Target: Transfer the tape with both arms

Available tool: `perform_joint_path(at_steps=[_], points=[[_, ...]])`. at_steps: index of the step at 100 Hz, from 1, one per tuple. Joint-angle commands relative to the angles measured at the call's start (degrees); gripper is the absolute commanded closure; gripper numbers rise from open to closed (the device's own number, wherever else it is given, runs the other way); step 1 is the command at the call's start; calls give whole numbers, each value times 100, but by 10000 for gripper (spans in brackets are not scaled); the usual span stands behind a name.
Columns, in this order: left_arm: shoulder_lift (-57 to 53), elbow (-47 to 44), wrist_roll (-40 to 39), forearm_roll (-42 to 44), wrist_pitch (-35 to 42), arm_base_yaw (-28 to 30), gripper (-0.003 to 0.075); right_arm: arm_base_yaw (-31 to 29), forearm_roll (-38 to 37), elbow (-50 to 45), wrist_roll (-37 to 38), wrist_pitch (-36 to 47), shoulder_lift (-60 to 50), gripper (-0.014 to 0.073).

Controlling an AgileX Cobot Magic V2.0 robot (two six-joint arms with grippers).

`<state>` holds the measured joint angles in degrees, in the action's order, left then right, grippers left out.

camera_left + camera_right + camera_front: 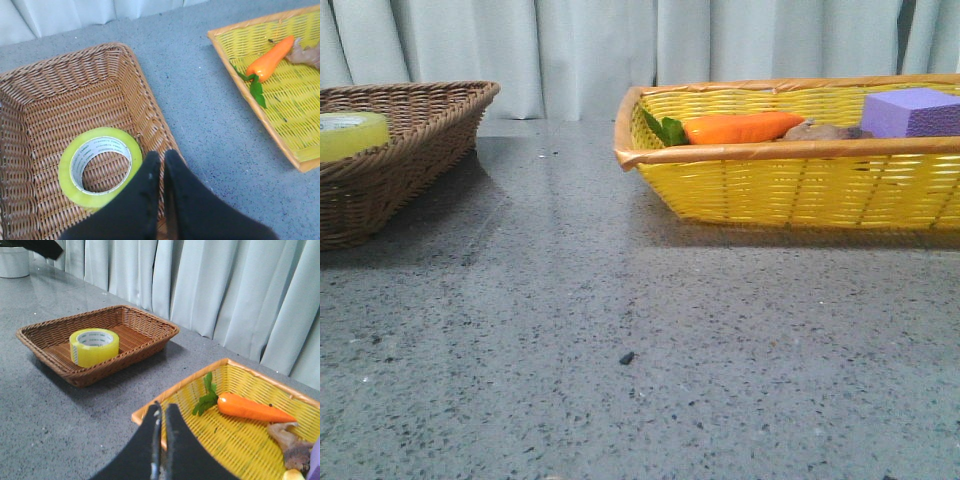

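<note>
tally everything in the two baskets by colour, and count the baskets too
yellow: 2, the tape in the brown basket and a small pale item in the yellow basket
orange: 1, the carrot in the yellow basket
purple: 1, the block
brownish: 1, a lumpy item I can't identify
baskets: 2
total: 7

The only lettering in view stands on the white inner core of the tape (100, 166), which lies flat in the brown wicker basket (60, 95) at the lower left of the left wrist view. Small dark characters run round the core's inner wall there, too fine and curved to read. In the right wrist view the same tape (94, 346), at the centre left, shows faint print on the core, also unreadable. In the front view no writing, number or sign can be made out.
</note>
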<state>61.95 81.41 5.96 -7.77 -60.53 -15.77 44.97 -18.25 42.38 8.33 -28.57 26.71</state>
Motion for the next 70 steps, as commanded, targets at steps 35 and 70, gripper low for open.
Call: perform_joint_path(at_steps=[35,70], points=[[-2693,-3214,156,-115,2081,2,741,-27,-380,-1075,31,762,-1346,666],[-5416,-5253,156,-129,2391,2,741,-27,-1119,-1765,31,1257,-2015,666]])
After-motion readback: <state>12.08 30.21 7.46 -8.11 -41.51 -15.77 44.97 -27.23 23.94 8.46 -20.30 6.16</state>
